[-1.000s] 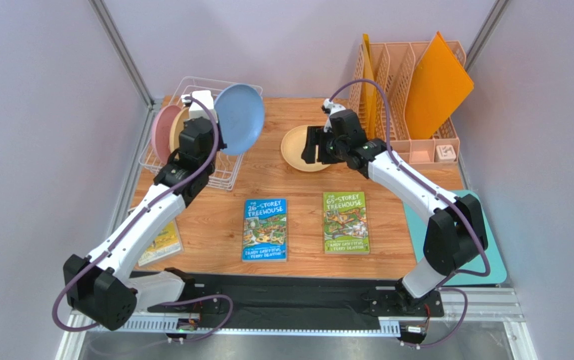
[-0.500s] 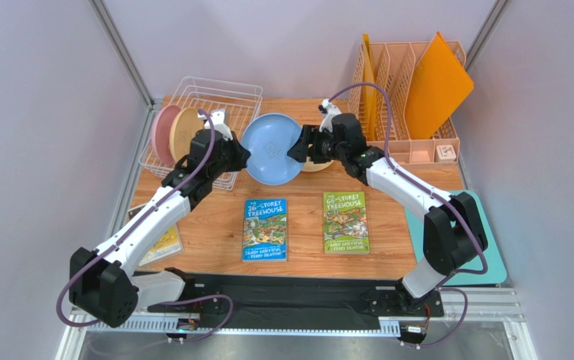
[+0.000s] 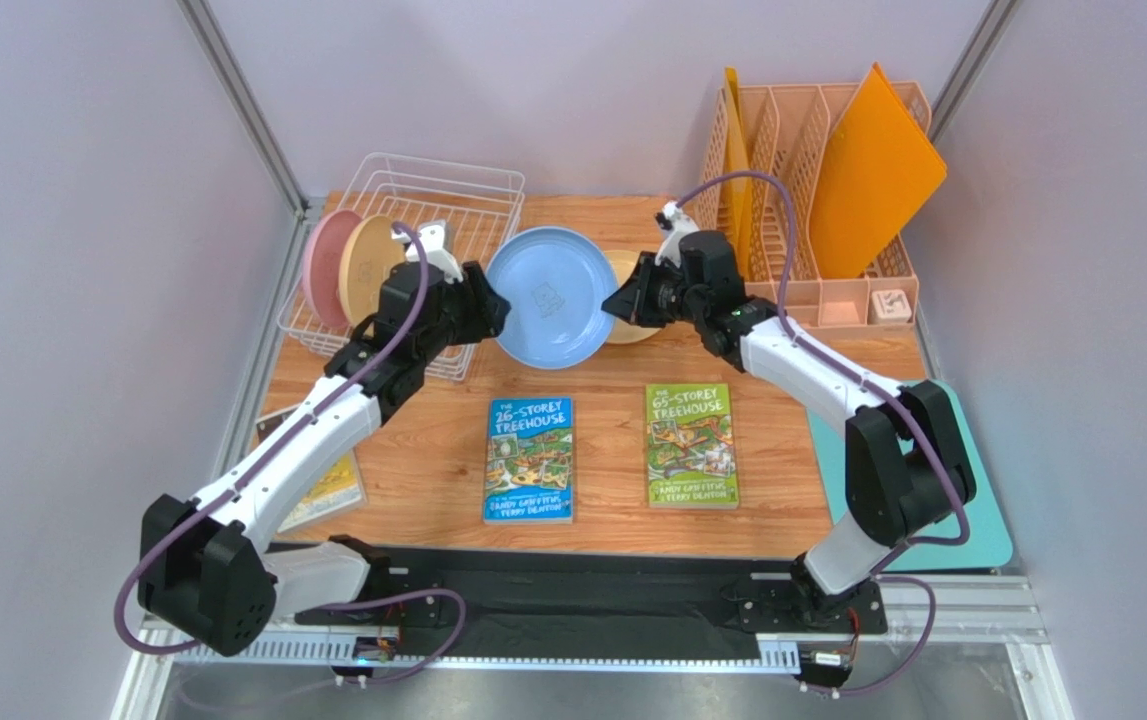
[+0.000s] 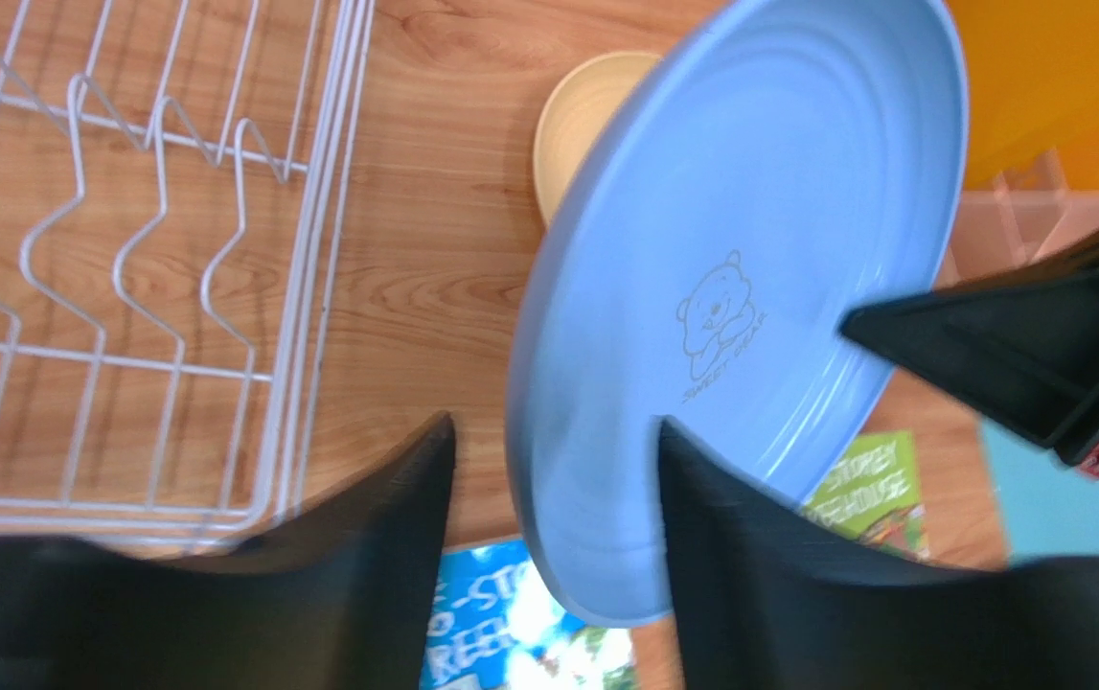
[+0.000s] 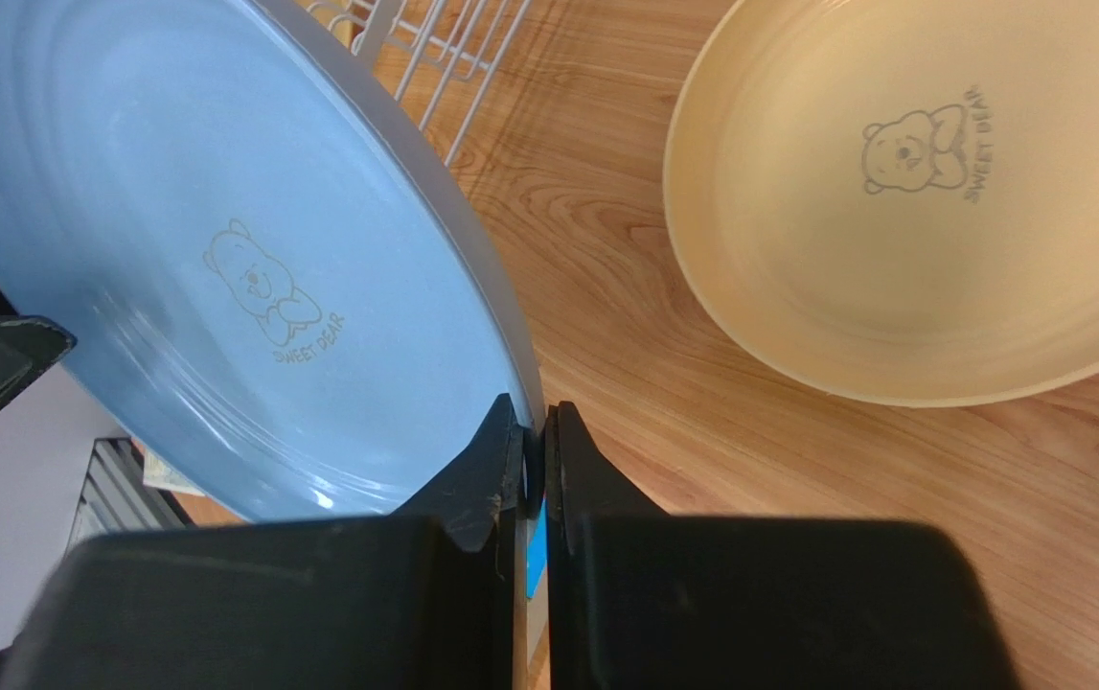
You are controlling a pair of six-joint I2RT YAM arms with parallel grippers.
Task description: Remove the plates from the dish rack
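The light blue plate (image 3: 549, 297) hangs tilted above the table between both arms. My right gripper (image 3: 617, 300) is shut on its right rim; in the right wrist view the rim sits pinched between the fingertips (image 5: 538, 417). My left gripper (image 4: 552, 431) stands open, its fingers on either side of the blue plate's (image 4: 742, 259) left rim with a gap on the left. A pink plate (image 3: 321, 267) and a tan plate (image 3: 369, 263) stand upright in the white wire dish rack (image 3: 429, 195). A cream plate (image 5: 929, 216) lies flat on the table under the right arm.
A blue book (image 3: 530, 458) and a green book (image 3: 690, 444) lie on the wood in front of the held plate. The peach organizer with orange folders (image 3: 820, 165) stands at the back right. A teal mat (image 3: 985, 510) lies by the right arm's base.
The left arm carried the blue plate from over the rack to the middle. The right gripper closed on its right rim, and the left gripper has opened off it.
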